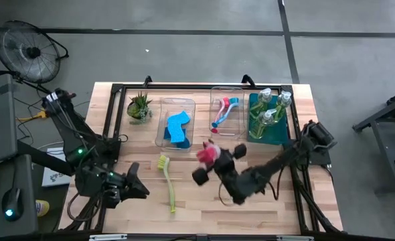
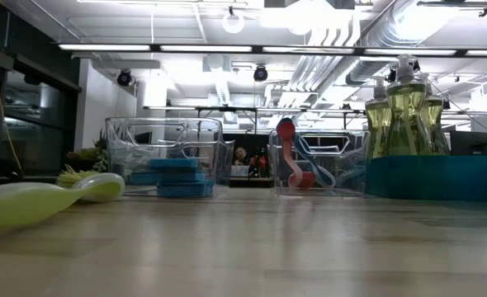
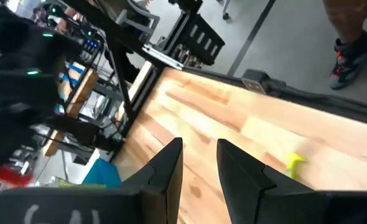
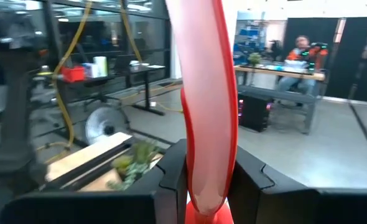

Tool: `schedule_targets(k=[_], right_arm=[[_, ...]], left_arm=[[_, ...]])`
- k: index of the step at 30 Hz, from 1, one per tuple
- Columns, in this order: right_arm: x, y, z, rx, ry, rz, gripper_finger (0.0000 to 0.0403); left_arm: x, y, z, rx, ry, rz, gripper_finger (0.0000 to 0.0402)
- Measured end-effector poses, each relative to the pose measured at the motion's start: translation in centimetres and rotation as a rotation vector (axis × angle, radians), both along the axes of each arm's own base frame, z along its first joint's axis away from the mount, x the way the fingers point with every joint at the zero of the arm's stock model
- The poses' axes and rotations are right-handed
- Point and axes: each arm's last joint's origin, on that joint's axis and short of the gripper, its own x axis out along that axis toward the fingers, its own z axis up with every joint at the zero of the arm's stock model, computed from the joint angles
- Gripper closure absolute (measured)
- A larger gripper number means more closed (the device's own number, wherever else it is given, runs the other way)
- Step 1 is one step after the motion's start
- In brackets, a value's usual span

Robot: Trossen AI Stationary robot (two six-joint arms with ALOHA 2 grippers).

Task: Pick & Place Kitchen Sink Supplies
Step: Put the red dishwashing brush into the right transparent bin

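Right wrist view: red brush (image 4: 205, 106) between jaws

Bright, even light falls from long ceiling strip lights (image 2: 252, 49), which glare white in the low view. The bench (image 1: 204, 194) is evenly lit from above, with only soft, short shadows under the arms. In the low view the yellow-green dish brush (image 2: 37, 202) nearest the lens is a soft blur, while the soap bottles (image 2: 404, 111) farther back are sharper and glow with light coming through them. In the right wrist view the red brush handle (image 4: 208, 106) between the right claw (image 4: 209, 180) fingers is smeared, and the room behind is hazy. The left wrist view is tilted, and its dark edge beside the left claw (image 3: 199, 171) is streaked.
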Motion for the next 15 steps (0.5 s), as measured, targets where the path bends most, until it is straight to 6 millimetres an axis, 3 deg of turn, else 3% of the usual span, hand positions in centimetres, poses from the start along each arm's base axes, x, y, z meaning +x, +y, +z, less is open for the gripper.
schedule_targets(k=[4, 8, 11, 15], right_arm=[[1.0, -3.0, 0.6, 0.005, -0.015, -0.06, 0.0333], [2.4, -5.6, 0.4, 0.032, -0.093, -0.013, 0.0333], [3.6, -7.8, -0.9, 0.103, -0.138, 0.08, 0.0333], [4.6, -12.3, -3.6, 0.382, -0.123, 0.209, 0.0333]], left_arm=[[-0.4, -0.5, -1.6, -0.004, 0.009, 0.007, 0.0307], [-0.7, -0.8, -2.5, -0.021, 0.021, 0.004, 0.0307], [-1.1, -1.0, -2.8, -0.026, 0.027, -0.005, 0.0307], [-1.5, -1.3, -2.8, -0.035, 0.031, -0.024, 0.0307]])
